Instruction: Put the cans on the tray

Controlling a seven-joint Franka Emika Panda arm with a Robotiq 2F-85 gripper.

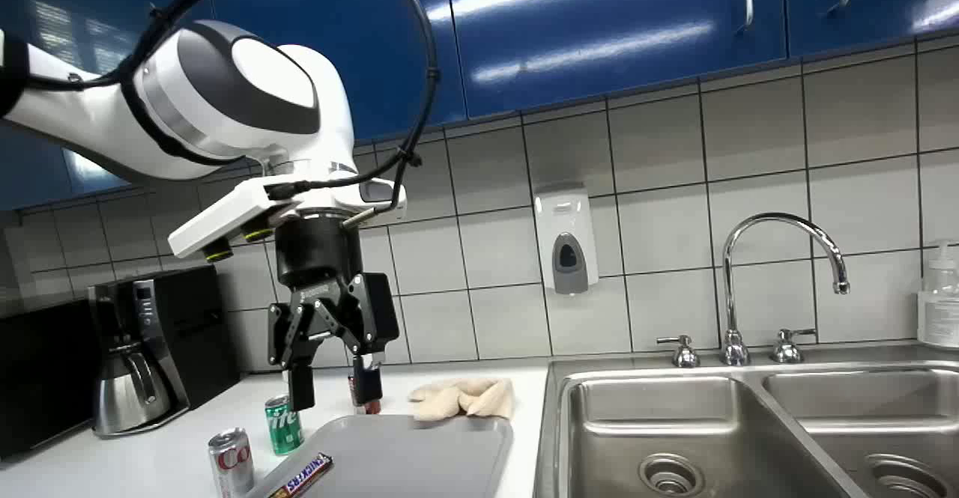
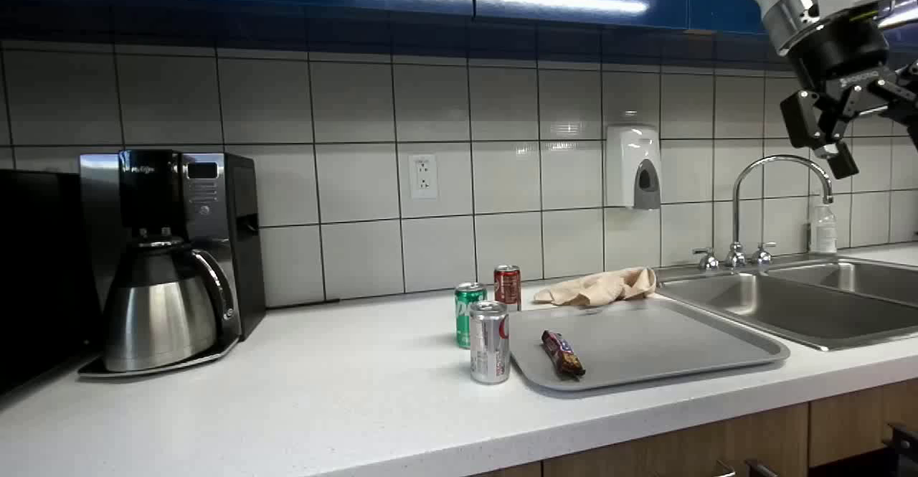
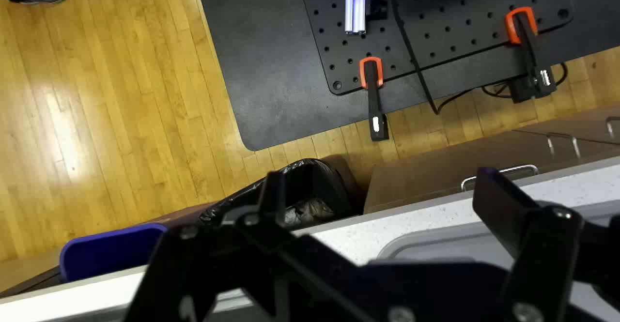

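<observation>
Hanging in the air: one black gripper, its jaws standing apart. Standing upright on the white counter, grouped near one end of the grey tray: one silver can, one green can partly behind it in an exterior view, one red can nearer the tiled wall. Lying on the tray: one wrapped Snickers bar; just beyond the tray's wall-side edge, one crumpled beige cloth; farther along the counter, one coffee maker.
</observation>
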